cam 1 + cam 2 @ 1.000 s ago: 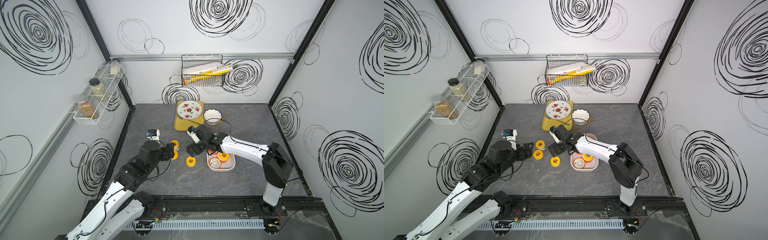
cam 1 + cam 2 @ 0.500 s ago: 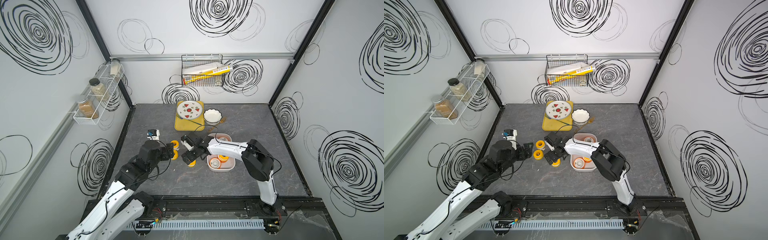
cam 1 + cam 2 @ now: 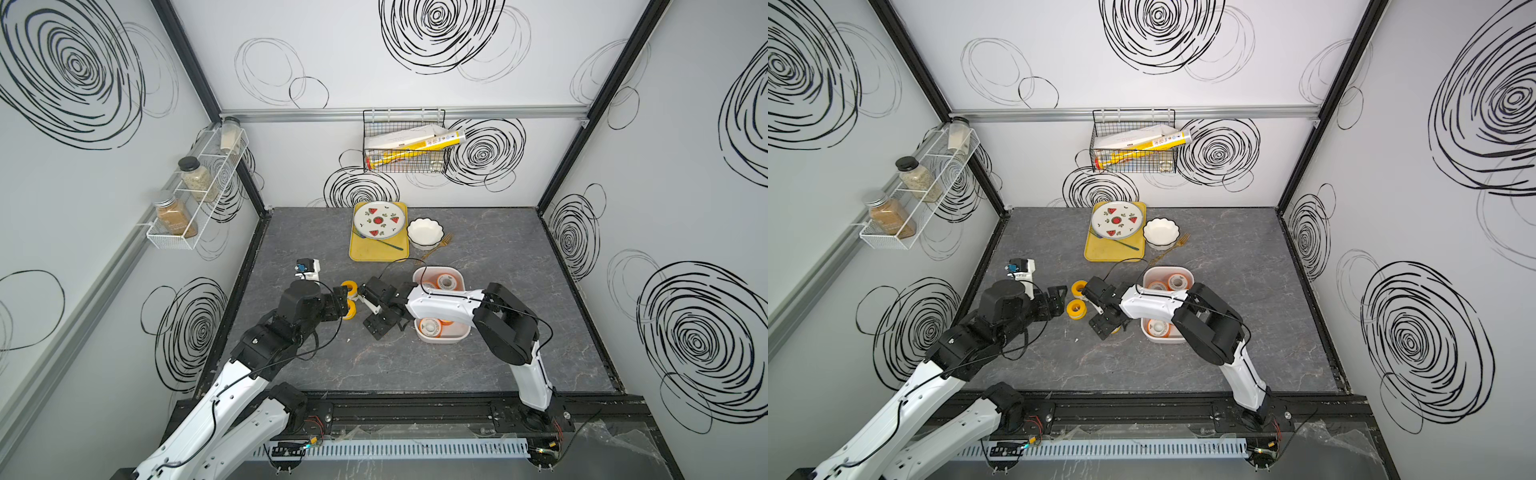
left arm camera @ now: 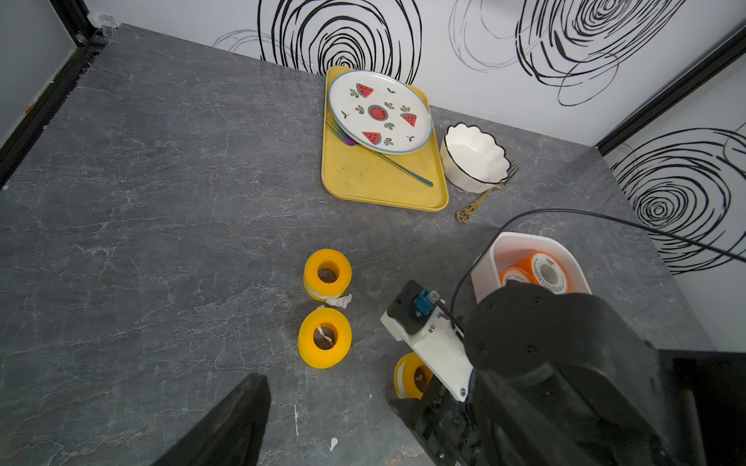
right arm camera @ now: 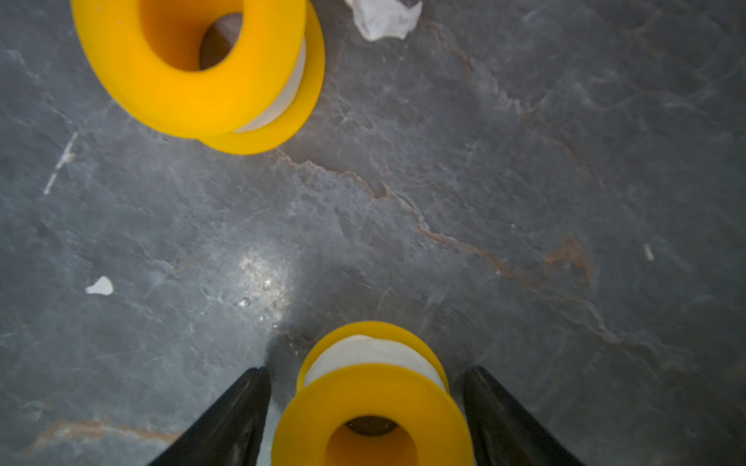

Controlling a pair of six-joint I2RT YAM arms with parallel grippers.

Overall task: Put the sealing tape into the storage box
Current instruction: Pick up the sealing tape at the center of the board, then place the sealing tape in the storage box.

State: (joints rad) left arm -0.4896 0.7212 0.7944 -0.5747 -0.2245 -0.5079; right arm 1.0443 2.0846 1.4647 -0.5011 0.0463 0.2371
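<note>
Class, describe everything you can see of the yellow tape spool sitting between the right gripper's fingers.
The spool is a small reel: two round yellow plastic flanges, white tape wound between them, and an open centre hole. It rests on the grey stone-look tabletop with the hole facing upward. The right gripper straddles it, with black fingers close on either side; whether they touch it is unclear.
</note>
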